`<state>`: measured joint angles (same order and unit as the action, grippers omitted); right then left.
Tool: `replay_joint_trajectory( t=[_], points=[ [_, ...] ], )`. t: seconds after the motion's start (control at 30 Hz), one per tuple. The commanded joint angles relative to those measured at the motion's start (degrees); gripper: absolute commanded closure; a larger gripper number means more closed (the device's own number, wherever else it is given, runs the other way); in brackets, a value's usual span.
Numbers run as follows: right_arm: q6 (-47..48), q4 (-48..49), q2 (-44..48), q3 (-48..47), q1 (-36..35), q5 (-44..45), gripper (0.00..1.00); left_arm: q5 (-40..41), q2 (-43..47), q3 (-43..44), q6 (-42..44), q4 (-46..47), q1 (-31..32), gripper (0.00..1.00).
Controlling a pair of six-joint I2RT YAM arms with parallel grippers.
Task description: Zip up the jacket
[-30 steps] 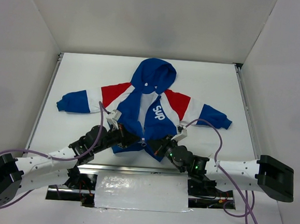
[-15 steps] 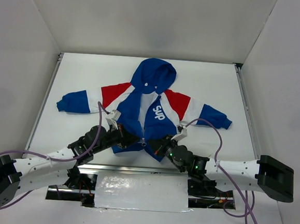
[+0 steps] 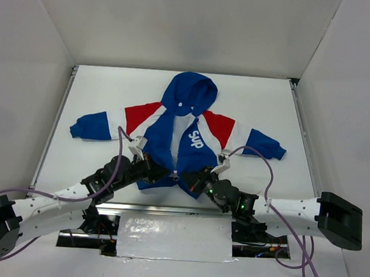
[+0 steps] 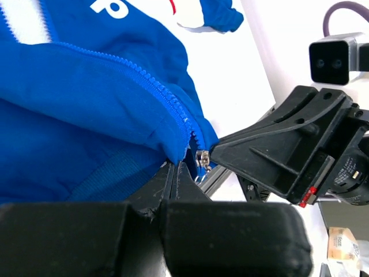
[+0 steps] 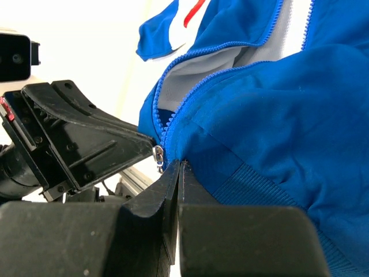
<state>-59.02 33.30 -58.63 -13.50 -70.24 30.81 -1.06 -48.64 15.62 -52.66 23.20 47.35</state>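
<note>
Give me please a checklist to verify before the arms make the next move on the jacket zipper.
1. Left fingers closed on the jacket hem: ok.
2. Right fingers closed on the hem: ok.
3. Slider at the bottom end of the zipper: ok.
4. Slider pull is gripped: not ok, free.
5. Zipper closed above the slider: not ok, open.
6. Sleeves spread flat on the table: ok.

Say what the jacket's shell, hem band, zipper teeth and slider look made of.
The jacket shell looks smooth matte woven, probably synthetic, given soft folds; hem band ribbed knit, fine parallel ridges; zipper teeth blue, likely moulded plastic; slider silvery, glinting, apparently metal.
</note>
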Motion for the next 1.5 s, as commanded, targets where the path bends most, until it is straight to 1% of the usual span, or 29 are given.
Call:
replay_joint_trajectory(
  t=[0.0,0.13,0.23,0.4,0.53,0.7,1.23,1.47],
  points=[
    [1.0,3.6,1.6,0.1,0.2,0.0,1.0,3.1,2.4,3.3,0.4,-1.7,0.3,1.0],
    [1.7,-0.2,2.6,-2.0,0.2,0.0,1.0,3.7,6.7,1.7,-1.0,-3.0,0.3,1.0],
    [0.8,0.2,4.1,-0.9,0.3,0.2,1.0,4.0,8.3,2.0,-0.8,-5.0,0.4,1.0],
    [-0.3,-1.8,6.5,-0.3,0.3,0.8,1.0,4.3,9.1,2.7,-0.9,-6.3,0.3,1.0],
    [0.7,-3.7,7.2,-0.7,0.3,1.2,1.0,3.9,8.8,3.5,-0.9,-6.7,0.3,1.0],
    [0.2,-3.3,7.7,0.0,0.3,1.0,1.0,4.0,9.1,3.0,-0.9,-6.6,0.4,1.0],
    [-1.6,0.8,1.8,-0.6,0.4,0.6,1.0,3.3,11.0,4.9,0.1,-6.6,0.4,1.0],
    [-0.9,2.0,0.6,-1.9,0.3,0.0,1.0,3.3,12.3,2.6,-0.9,-5.2,0.4,1.0]
  ],
)
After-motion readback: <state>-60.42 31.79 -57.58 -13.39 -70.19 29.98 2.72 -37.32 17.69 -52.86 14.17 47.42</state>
